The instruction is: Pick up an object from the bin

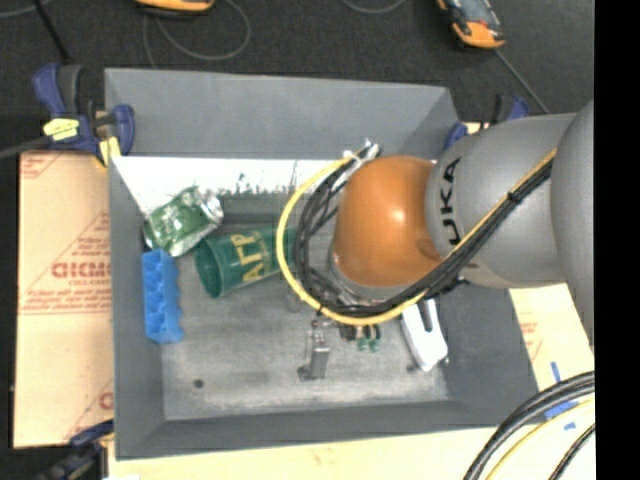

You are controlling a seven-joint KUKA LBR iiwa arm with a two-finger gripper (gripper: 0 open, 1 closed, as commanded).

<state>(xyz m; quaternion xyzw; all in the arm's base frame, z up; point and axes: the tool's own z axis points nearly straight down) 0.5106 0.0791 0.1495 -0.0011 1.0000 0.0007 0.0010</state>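
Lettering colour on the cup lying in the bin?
Yellow, on a dark green cup, in the camera view.

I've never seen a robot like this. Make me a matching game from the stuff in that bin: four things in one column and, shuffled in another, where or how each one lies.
Things:
1. crushed can
2. green cup
3. blue block
4. white piece

Descriptions:
A. lying on its side, yellow letters on it
B. against the left wall of the bin
C. at the right, partly under the arm
D. back left, dented, green and silver

Pairs: 1-D, 2-A, 3-B, 4-C.
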